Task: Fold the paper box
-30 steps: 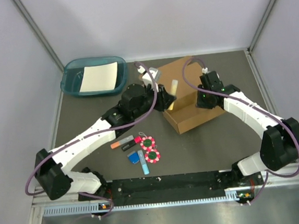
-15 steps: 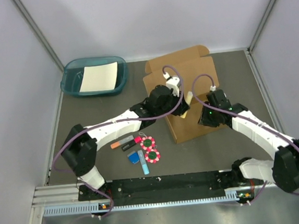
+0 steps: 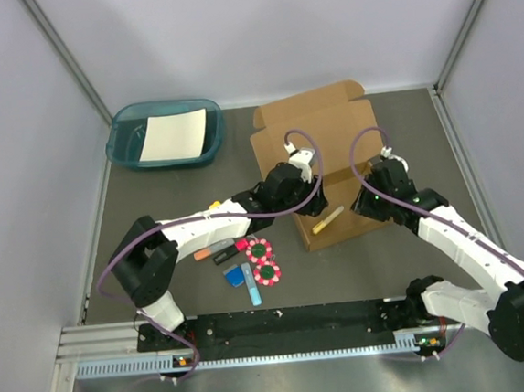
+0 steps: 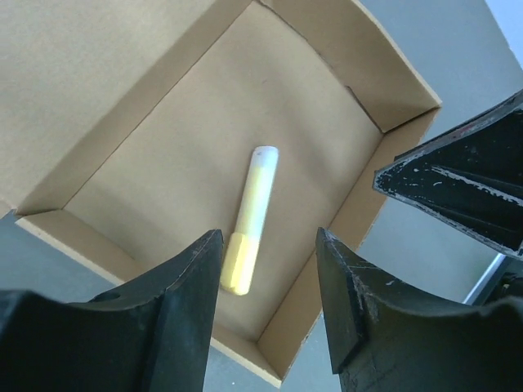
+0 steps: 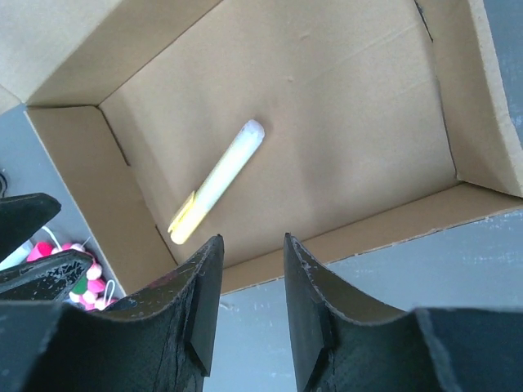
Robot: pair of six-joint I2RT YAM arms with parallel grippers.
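The brown cardboard paper box point(image 3: 316, 127) stands open at the back middle of the table, its lid flap raised behind the tray part. A yellow highlighter point(image 3: 328, 219) lies loose on the box floor; it also shows in the left wrist view point(image 4: 249, 233) and the right wrist view point(image 5: 216, 184). My left gripper point(image 3: 310, 201) hovers over the box's left side, open and empty point(image 4: 268, 237). My right gripper point(image 3: 371, 205) hovers over the box's right front edge point(image 5: 368, 220), its jaws a little apart and empty point(image 5: 253, 241).
A teal tray point(image 3: 124, 144) holding a white paper sheet point(image 3: 172, 135) stands at the back left. Several small items lie left of the box: an orange marker point(image 3: 213, 250), pink round pieces point(image 3: 261, 260) and blue pieces point(image 3: 243, 274). Grey walls close in both sides.
The box lid has swung up and open. The yellow highlighter, held upright at the box before, now lies inside it. My left gripper has let go of it and both grippers have shifted a little.
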